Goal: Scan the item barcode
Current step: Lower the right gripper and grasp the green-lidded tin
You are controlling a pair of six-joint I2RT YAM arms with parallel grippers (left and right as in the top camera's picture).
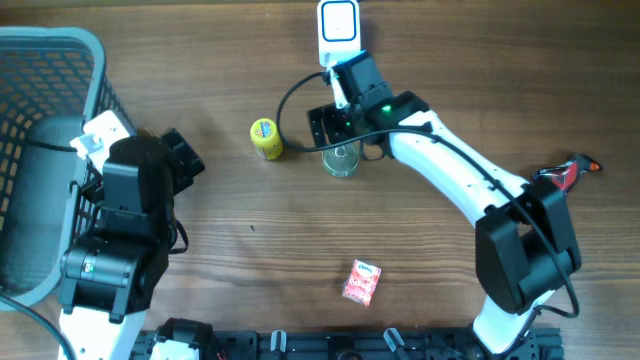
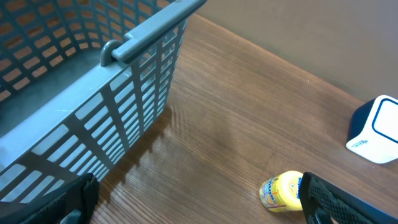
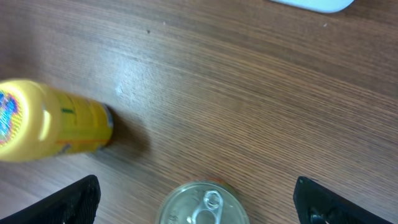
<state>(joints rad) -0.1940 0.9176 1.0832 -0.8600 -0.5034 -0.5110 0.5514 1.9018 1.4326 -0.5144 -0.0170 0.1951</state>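
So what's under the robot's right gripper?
A silver can with a pull tab, standing on the wooden table. Its underside and any barcode can't be seen.

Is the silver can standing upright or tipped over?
Upright: the can shows its round pull-tab lid facing straight up in the right wrist view.

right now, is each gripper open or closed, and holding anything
left gripper: open, holding nothing
right gripper: open, holding nothing; the can sits just beyond its jaws, ungripped

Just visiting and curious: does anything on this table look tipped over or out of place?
The yellow bottle stands upright, a little apart from the upright can; nothing looks spilled or damaged.
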